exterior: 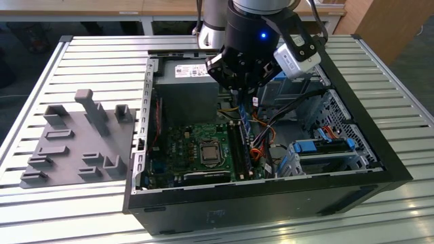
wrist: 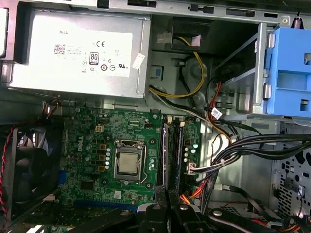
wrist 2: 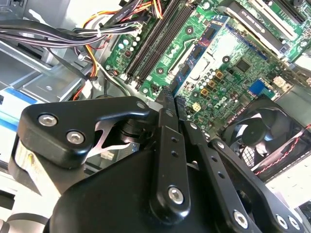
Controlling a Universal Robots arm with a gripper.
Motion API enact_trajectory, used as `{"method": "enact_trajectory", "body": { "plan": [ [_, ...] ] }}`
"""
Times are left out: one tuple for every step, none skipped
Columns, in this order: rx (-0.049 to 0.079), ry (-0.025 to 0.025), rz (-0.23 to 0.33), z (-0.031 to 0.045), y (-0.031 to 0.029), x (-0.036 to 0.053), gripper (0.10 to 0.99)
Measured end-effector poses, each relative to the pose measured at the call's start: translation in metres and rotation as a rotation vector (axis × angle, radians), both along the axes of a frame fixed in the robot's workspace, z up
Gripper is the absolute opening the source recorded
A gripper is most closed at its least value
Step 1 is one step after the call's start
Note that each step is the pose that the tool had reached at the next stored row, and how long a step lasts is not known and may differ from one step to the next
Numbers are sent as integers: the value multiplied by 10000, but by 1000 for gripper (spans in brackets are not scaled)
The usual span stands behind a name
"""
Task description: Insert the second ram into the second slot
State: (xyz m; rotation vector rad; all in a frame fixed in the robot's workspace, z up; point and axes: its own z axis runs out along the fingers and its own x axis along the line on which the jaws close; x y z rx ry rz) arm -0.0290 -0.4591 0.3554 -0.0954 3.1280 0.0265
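One black, many-linked robot hand (exterior: 237, 94) hangs fingers-down inside an open black computer case (exterior: 271, 198) that lies on a ribbed grey metal table (exterior: 95, 56). Its fingers (wrist 2: 167, 141) are pinched together on the second ram (wrist 2: 200, 47), a thin blue circuit-board stick carrying dark chips. In the second wrist view the stick runs out from the fingertips and away over the board. It appears raised off the green motherboard (exterior: 193, 147), directly under the hand. It lies roughly parallel to the long black memory slots (wrist: 174, 150), which run near-to-far just to the exterior view's right of the silver processor socket (wrist: 129, 162). Whether it touches a slot I cannot tell. A grey power supply box with a white label (wrist: 77, 53) fills the far end of the case, and a black fan (wrist: 26, 165) sits on the side of the board away from the slots. Chunky light-blue drive-bay clips (exterior: 326, 147) and bundled cables (exterior: 285, 109) occupy the case's side toward the exterior view's right. On the exterior view's left, right beside the case, a grey moulded fixture plate (exterior: 74, 147) rests on the table.
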Motion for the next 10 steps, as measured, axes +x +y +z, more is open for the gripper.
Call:
{"method": "enact_trajectory", "body": {
  "plan": [
    [0, 1, 0, -2, 0, 0, 133],
    [0, 1, 0, -4, 0, 0, 133],
    [-1, 1, 0, -5, 0, 0, 133],
    [0, 2, 0, -7, 0, 0, 133],
    [0, 3, 0, -9, 0, 0, 133],
    [0, 5, 0, -11, 0, 0, 133],
    [1, 9, 0, -14, 0, 0, 133],
    [0, 14, 0, -16, 0, 0, 133],
    [1, 18, 0, -18, 0, 0, 133],
    [0, 22, 0, -20, 0, 0, 133]
  ]
}}
